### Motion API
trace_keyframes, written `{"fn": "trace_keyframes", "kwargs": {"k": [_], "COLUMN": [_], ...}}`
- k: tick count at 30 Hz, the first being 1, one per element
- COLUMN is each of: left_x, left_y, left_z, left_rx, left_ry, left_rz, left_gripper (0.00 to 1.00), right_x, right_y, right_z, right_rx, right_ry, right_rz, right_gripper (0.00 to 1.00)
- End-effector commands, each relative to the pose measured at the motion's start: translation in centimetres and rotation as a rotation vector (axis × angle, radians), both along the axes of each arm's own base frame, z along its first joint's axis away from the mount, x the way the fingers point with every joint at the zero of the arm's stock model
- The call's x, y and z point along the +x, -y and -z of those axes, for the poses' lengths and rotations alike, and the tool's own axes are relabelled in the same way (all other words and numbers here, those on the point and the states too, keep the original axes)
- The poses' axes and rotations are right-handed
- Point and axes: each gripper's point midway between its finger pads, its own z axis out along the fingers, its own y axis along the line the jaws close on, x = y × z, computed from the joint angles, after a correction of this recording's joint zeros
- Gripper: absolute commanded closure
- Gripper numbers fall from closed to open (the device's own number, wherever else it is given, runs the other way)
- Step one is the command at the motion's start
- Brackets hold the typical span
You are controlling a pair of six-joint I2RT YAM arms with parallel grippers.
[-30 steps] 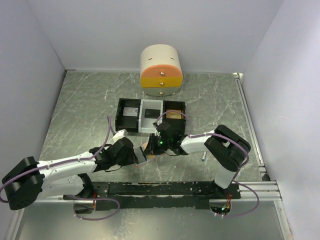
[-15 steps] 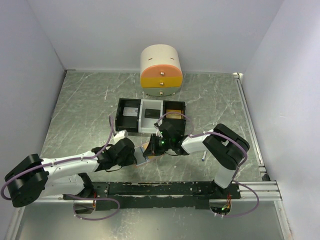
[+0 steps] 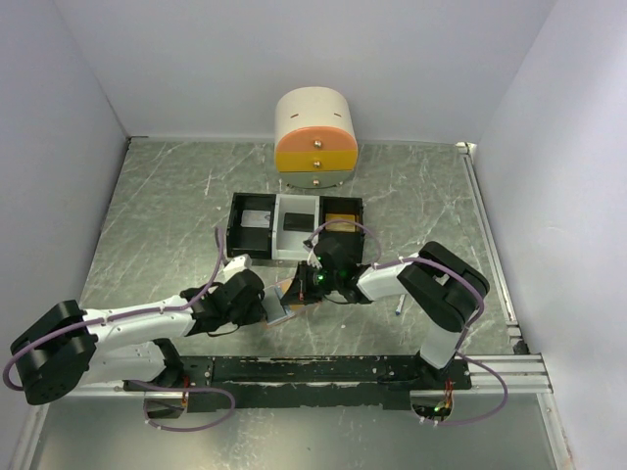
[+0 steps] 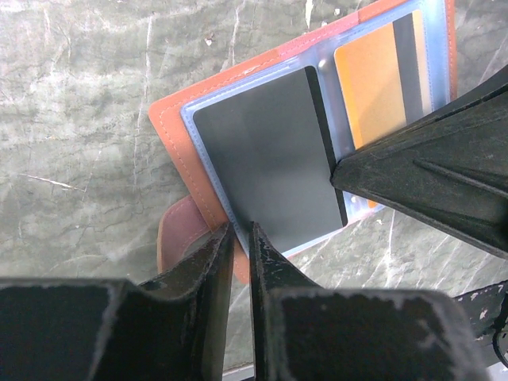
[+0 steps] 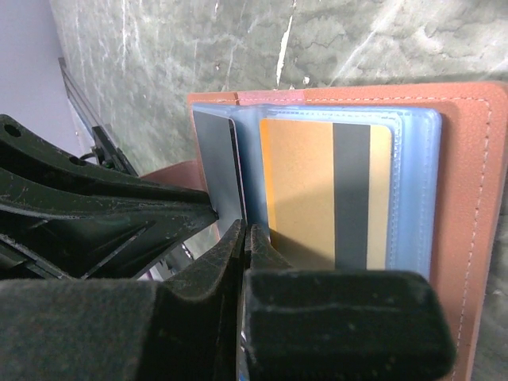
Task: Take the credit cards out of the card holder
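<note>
The holder (image 4: 168,127) lay open on the tabletop (image 4: 79,119), just ahead of both sets of fingers. The right fingers (image 5: 236,238) were clenched – tips at its blue lining, beside the gold card (image 5: 302,190). The left fingers (image 4: 228,240) stood nearly closed at the edge of the grey card (image 4: 262,151) – whether they gripped it, I cannot tell.

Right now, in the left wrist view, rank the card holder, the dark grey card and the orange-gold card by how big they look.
1. card holder, its leather framing both cards.
2. dark grey card.
3. orange-gold card, but the right hand covers part of it, so the two cards may really match.
</note>
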Motion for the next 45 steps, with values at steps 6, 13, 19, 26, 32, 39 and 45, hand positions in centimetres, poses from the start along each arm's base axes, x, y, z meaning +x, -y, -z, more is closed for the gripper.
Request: {"fn": "trace_keyframes", "kwargs": {"k": [6,13,19,26,32,39,45], "left_x": [-0.6,-0.6,0.0,1.2,1.2,0.9,0.3], "left_y": [-0.6,-1.0,0.0,4.1,4.8,1.8,1.4], "left_z": [1.0,0.7,-1.3,-7.3,-6.0,-1.0,0.3], "left_rx": [0.035,0.044,-0.006,-0.23,-0.234,-0.039,-0.033], "left_ry": [-0.024,-0.018,0.016,0.146,0.12,0.026,-0.002], "left_rz": [0.011,0.001,0.015,0.105,0.11,0.02,0.024], "left_gripper": [0.78,0.78,0.72,0.56,0.55,0.62,0.67], "right_x": [0.6,0.8,0.7,0.8,0.8,0.7,0.5], "right_y": [1.0,1.7,1.6,1.7,1.6,1.6,1.3], "right_z": [-0.7,-0.6,-0.4,-0.1,-0.1,-0.3,-0.7], "right_rx": [0.018,0.004,0.017,-0.001,0.006,0.014,0.038], "right_ry": [0.004,0.01,-0.005,-0.006,-0.006,-0.007,-0.01], "right_rz": [0.017,0.033,0.032,0.035,0.033,0.034,0.017], "right_gripper": [1.0,1.0,1.0,1.0,1.0,1.0,1.0]}}
